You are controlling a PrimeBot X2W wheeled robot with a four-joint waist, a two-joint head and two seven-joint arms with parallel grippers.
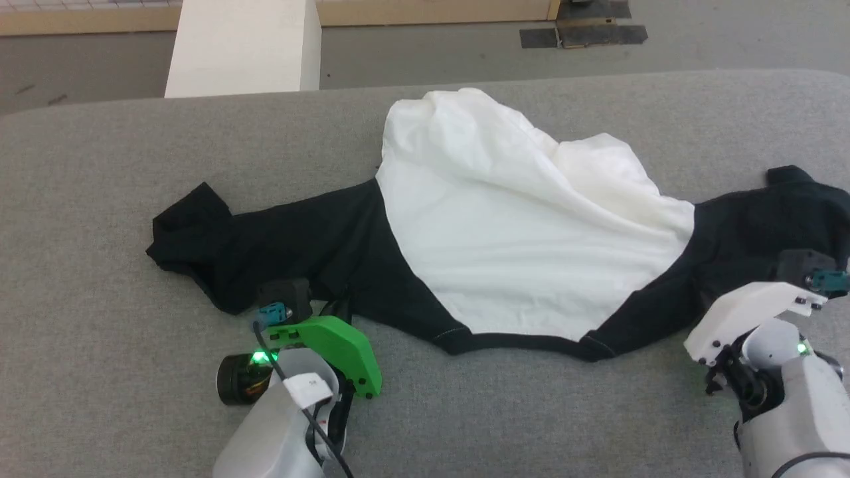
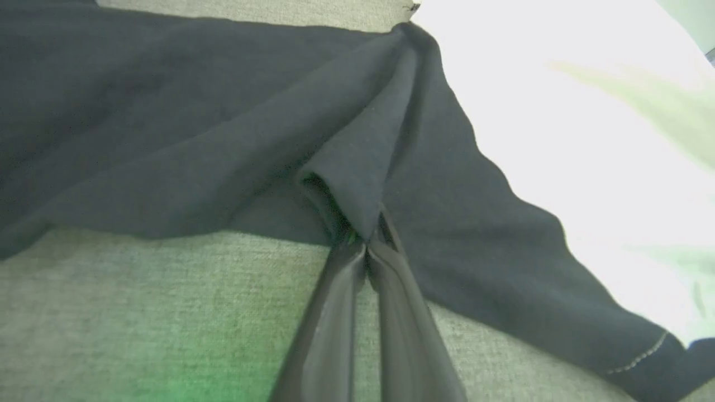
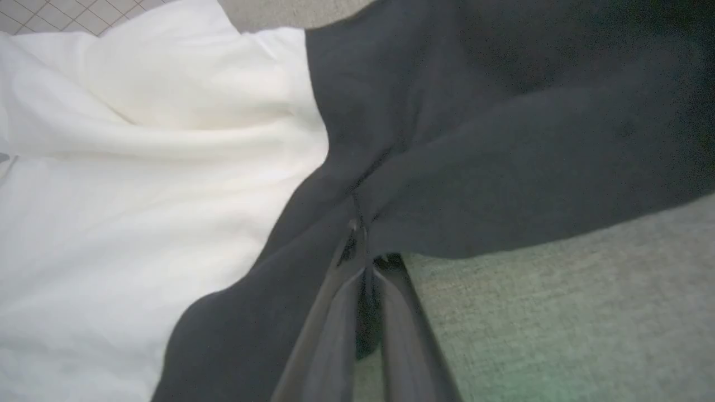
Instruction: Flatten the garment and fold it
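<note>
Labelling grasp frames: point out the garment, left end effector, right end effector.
garment (image 1: 531,252), head view, white body.
left end effector (image 2: 366,243), left wrist view, between fingertips.
right end effector (image 3: 366,245), right wrist view, between fingertips.

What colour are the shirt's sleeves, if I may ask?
Black sleeves, soft white-bodied shirt; best in head view.

Green-capped left end effector (image 2: 366,240), white-capped right end effector (image 3: 363,234), pale grey forearms (image 1: 272,431), black cable (image 1: 325,441).
</note>
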